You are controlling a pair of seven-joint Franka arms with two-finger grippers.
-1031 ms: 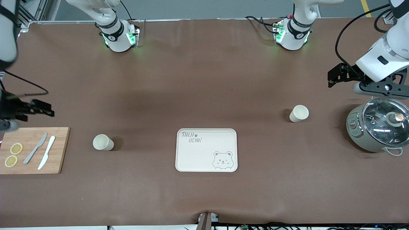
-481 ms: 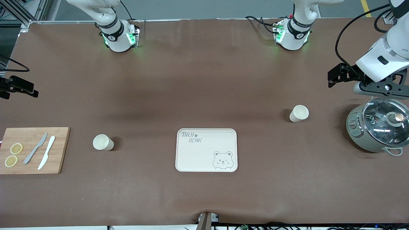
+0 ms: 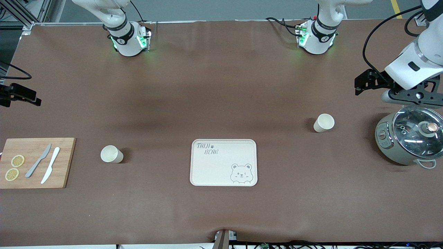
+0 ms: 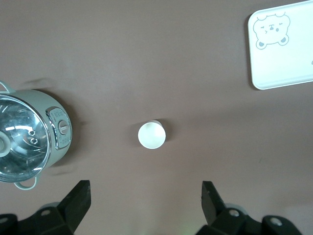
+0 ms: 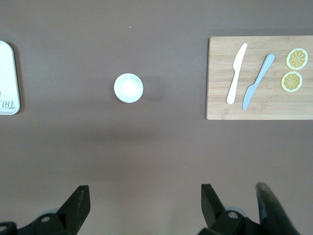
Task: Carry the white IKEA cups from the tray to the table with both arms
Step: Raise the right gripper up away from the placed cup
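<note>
Two white cups stand upright on the brown table. One cup (image 3: 324,122) is toward the left arm's end, beside the pot; it also shows in the left wrist view (image 4: 152,135). The other cup (image 3: 111,154) is toward the right arm's end, between the tray and the cutting board; it also shows in the right wrist view (image 5: 128,88). My left gripper (image 3: 413,96) (image 4: 145,200) hangs high over the table by the pot, open and empty. My right gripper (image 5: 144,201) is open and empty, high over bare table; only a black part of the hand (image 3: 19,95) shows at the front view's edge.
A cream bear tray (image 3: 223,162) lies mid-table, nearer the front camera than both cups. A grey-green pot with a glass lid (image 3: 410,138) stands at the left arm's end. A wooden cutting board (image 3: 36,162) with two knives and lemon slices lies at the right arm's end.
My right hand has risen and drawn away from over the cutting board toward the table's edge, then held still. The left arm has barely moved. The cups have not moved.
</note>
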